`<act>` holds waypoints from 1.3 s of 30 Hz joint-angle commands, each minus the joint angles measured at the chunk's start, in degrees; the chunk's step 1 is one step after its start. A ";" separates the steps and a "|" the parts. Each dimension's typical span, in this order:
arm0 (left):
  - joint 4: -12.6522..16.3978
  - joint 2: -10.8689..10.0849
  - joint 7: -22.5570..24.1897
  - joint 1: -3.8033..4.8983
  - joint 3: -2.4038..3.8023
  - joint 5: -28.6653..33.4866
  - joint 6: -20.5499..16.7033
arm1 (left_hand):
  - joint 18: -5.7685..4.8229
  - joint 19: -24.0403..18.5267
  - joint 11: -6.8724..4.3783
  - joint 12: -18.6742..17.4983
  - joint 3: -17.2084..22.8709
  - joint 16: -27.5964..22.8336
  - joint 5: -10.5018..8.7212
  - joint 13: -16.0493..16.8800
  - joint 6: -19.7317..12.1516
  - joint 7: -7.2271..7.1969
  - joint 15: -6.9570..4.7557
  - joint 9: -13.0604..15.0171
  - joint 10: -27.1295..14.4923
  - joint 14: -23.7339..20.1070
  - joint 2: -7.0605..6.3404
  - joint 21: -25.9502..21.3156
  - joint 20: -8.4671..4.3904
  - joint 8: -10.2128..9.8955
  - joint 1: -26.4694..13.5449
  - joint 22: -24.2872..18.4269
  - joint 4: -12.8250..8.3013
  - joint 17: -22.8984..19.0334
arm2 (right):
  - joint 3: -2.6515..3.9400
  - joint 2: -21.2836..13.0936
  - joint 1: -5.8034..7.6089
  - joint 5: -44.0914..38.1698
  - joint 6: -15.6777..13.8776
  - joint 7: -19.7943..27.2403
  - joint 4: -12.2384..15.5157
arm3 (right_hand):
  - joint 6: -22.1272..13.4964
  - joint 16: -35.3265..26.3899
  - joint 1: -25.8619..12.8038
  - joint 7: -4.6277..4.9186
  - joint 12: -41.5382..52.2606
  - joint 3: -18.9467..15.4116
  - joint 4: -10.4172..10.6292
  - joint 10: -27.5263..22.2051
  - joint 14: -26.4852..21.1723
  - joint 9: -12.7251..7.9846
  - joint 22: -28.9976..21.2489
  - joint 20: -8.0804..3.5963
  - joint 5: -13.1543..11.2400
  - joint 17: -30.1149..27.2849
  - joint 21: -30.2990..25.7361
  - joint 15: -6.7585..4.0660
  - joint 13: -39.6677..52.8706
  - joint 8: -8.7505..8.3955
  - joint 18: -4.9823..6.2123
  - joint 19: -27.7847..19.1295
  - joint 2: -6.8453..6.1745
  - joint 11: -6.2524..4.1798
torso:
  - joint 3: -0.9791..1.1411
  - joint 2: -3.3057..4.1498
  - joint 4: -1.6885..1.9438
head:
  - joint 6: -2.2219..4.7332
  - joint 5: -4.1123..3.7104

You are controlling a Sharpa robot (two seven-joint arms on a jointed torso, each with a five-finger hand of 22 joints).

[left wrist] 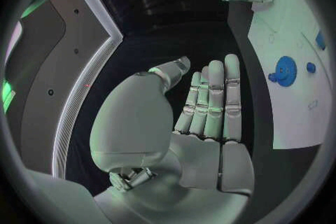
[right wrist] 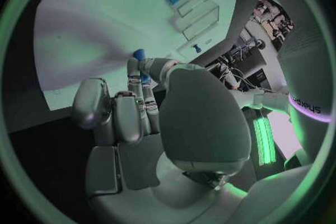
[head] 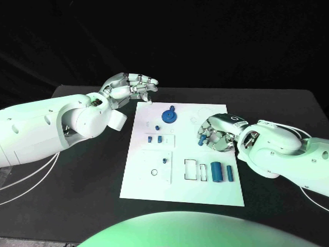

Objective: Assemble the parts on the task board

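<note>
- Blue small part [head: 200,139] pinched in the right hand [head: 215,133], held just over the right-middle of the task board [head: 181,193]; its blue tip shows between the fingertips in the right wrist view too [right wrist: 139,56].
- Other parts on the board: blue gear [head: 168,115] near the far end, four short pegs [head: 154,138] left of centre, two blue cylinders [head: 222,171] lying near the right edge beside rectangular slots [head: 190,169].
- Step, as I judge it: carrying one part to its seat. Which seat, I cannot tell.
- Next move likely calls for lining the part upright over its hole or slot, then lowering without tilting; the grip looks slight, so a slip is possible.
- Left hand [head: 130,86] hovers at the board's far left corner, holding nothing, fingers straight and close together [left wrist: 210,106].
- White board sits mid-table on the black table [head: 283,103].
</note>
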 commanded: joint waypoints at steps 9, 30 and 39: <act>-0.30 0.33 0.29 0.03 0.04 -0.01 0.96 | 0.74 -0.07 -0.02 0.40 -0.45 -0.18 -0.16 0.02 -0.31 0.03 -0.03 0.07 -0.49 -0.44 0.40 -0.30 0.42 0.26 0.39 -0.07 -0.08 -0.04 | 0.72 -2.65 2.72 2.18 -3.90 0.86 4.67 | -0.09 0.20 -1.41 0.24 -0.15 0.83 0.34 0.17 0.85 4.10 0.11 -0.31 -0.21 0.03 0.22 -0.54 0.11 4.39 -0.52 0.20 -0.10 -0.22 | -0.01 -0.04 -0.01 | 0.01 0.05; -1.83 1.73 0.41 -0.03 0.00 0.01 1.25 | 0.75 -0.06 -0.01 0.46 -0.47 -0.18 -0.16 0.02 -0.40 0.04 -0.03 0.08 -0.57 -0.48 0.43 -0.33 0.41 0.34 0.47 -0.09 -0.13 -0.04 | 0.44 8.77 0.08 1.95 -2.45 3.86 8.01 | -0.51 0.05 -2.05 0.20 -0.34 0.93 -0.37 0.19 0.77 4.67 -0.21 -0.34 -0.20 -0.37 -0.27 -0.58 0.11 4.95 -0.40 -0.04 -0.05 -0.26 | -0.01 0.01 0.12 | 0.01 1.79; -2.03 2.26 0.41 -0.04 -0.04 0.02 1.33 | 0.75 -0.06 0.00 0.49 -0.48 -0.17 -0.15 0.02 -0.46 0.05 -0.02 0.09 -0.61 -0.51 0.44 -0.34 0.42 0.38 0.50 -0.10 -0.15 -0.03 | 0.01 12.08 -2.91 1.15 -1.24 4.60 5.40 | -0.62 0.02 -2.07 0.23 -0.39 1.01 -0.56 0.17 0.75 4.75 -0.33 -0.35 -0.20 -0.45 -0.44 -0.58 0.10 5.01 -0.36 -0.12 0.04 -0.25 | -0.11 0.00 -0.03 | 0.01 2.89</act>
